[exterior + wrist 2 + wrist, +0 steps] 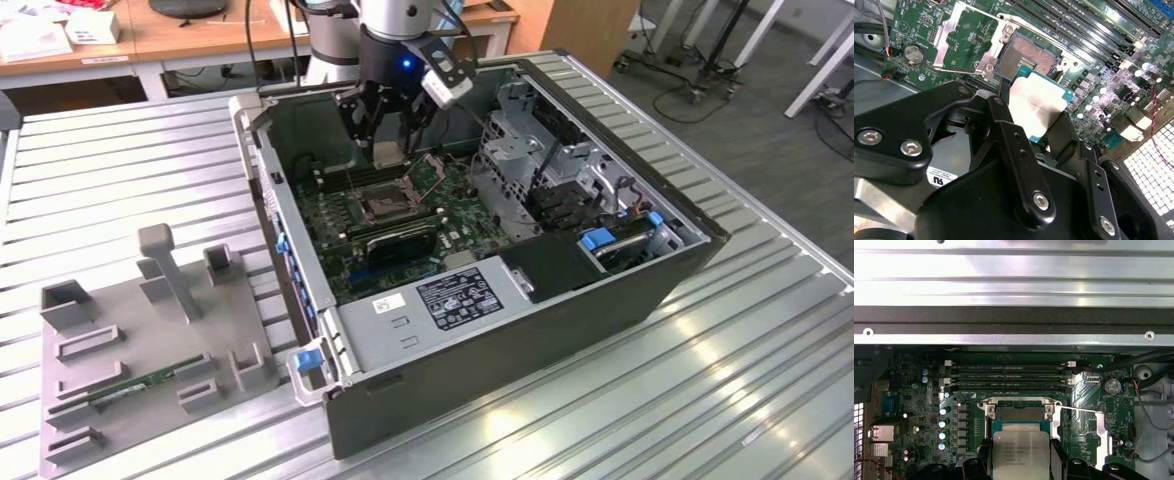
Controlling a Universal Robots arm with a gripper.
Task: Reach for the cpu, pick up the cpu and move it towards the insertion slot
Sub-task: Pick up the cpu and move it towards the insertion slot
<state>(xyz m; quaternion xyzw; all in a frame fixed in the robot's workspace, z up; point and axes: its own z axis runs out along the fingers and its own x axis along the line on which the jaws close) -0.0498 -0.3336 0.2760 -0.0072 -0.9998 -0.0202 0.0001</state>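
cpu: the cpu [1019,449] is sitting pinched between the two black fingers [1019,150] of the gripper [1036,117], its silvery face showing, its green-edged body tilted and hanging clear of the board.
cpu against the socket: taking the insertion slot [1020,412] as the landmark, the chip is hanging just beside it and above it; in the first wrist view its far edge is lying right against the socket's near frame rail, not yet over the dark centre.
alignment: the chip's edges are running close to parallel with the socket frame in the first wrist view, so the offset looks to me mostly sideways along one axis plus the drop.
jaws: closed onto the chip's two opposite edges, holding nothing else.
socket state: the load plate [956,37] is standing flipped back from the socket, to its right in the first wrist view, and the thin wire lever [1081,410] is lying swung out to one side.
memory slots: the long parallel memory slots [1010,377] are lying beyond the socket, on its far side from the chip.
whole scene: in the exterior view the gripper [387,150] is hanging inside the open computer case [441,330], just above the socket [384,205].
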